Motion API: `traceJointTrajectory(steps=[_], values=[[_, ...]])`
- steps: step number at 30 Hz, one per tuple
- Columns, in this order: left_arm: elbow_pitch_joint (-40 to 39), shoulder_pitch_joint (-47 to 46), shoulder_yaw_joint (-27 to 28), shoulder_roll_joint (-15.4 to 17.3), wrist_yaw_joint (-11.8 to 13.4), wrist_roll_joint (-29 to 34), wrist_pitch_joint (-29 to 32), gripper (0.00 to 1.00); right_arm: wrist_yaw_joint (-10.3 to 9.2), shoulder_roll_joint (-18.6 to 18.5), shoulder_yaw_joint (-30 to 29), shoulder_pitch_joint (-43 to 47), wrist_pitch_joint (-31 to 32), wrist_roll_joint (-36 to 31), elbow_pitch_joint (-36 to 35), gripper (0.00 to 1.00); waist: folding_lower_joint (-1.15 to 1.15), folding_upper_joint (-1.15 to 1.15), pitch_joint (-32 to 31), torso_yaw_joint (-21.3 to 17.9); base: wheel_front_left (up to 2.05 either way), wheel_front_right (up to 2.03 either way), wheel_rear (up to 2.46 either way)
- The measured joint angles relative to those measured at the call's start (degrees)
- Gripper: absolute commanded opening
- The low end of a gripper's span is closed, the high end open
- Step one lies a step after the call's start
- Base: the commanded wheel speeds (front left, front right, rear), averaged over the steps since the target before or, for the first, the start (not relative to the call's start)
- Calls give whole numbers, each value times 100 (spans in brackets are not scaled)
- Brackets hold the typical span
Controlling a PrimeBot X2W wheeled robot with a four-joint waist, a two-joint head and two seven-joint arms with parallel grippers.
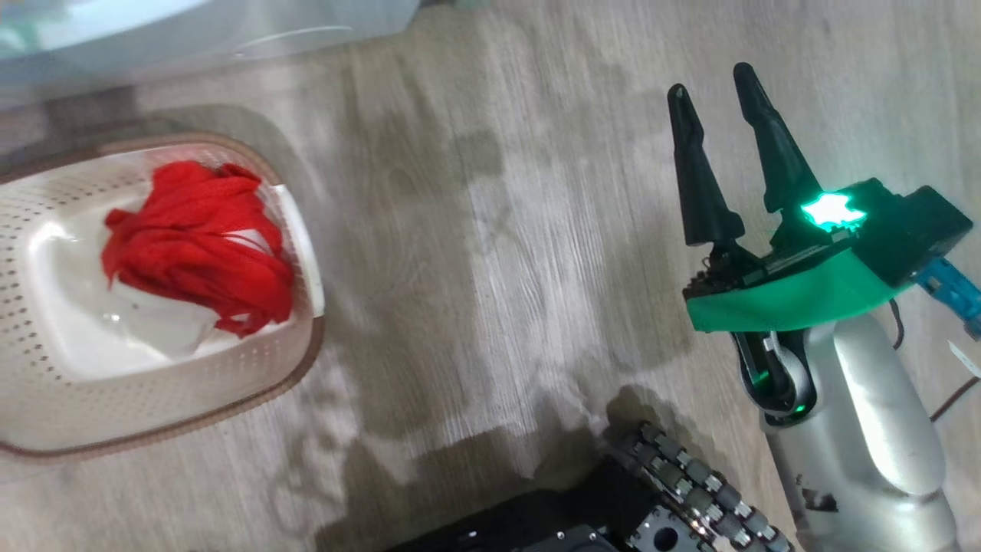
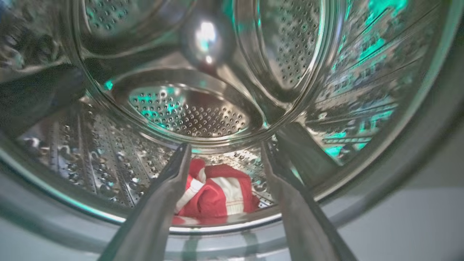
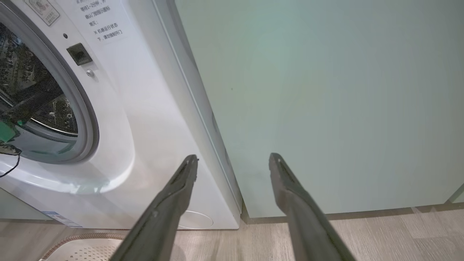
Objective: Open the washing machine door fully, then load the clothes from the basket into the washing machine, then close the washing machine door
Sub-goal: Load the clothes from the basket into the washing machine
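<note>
Obs: left pincer, fingers apart and empty, sat inside the perforated steel drum of the white front-loading washing machine. A red-and-white fabric garment lay between its fingers on the drum floor. The right pincer: apart, empty. At its 9 o'clock, well apart, bright red crumpled fabric lay in the cream perforated plastic basket, long axis 11-to-5. Left arm judged nearer.

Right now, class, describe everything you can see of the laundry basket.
The basket is cream plastic and rounded, with perforated sides, a brown woven-look rim, a white side handle and a smooth pale base. It stands upright on the wooden floor, to the robot's left. A bunched red garment lies inside it, toward one end.
</note>
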Motion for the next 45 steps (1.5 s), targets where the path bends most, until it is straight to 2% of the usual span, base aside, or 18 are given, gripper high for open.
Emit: traceJointTrajectory(steps=[7,17,23,35,45], values=[[-1503,1497,216,-552,274,123,0,100,0,0,-186,135,0,-212,159,100,0,0,-344,297,0,0,0],[-2394,3042,247,-989,420,344,0,100,0,-2,-339,215,0,-483,383,100,0,0,-853,609,0,0,0],[-2601,3812,211,-1311,420,444,1,100,0,-2,-475,376,0,-659,558,100,0,0,-1273,806,0,0,0],[-2614,4768,143,-1814,380,744,12,100,0,-2,-703,942,99,-832,690,100,0,0,-2284,1163,0,0,0],[-2397,5285,20,-1908,209,921,15,100,0,-1,-846,1535,452,-1044,472,100,-1,0,-3054,1300,0,0,0]])
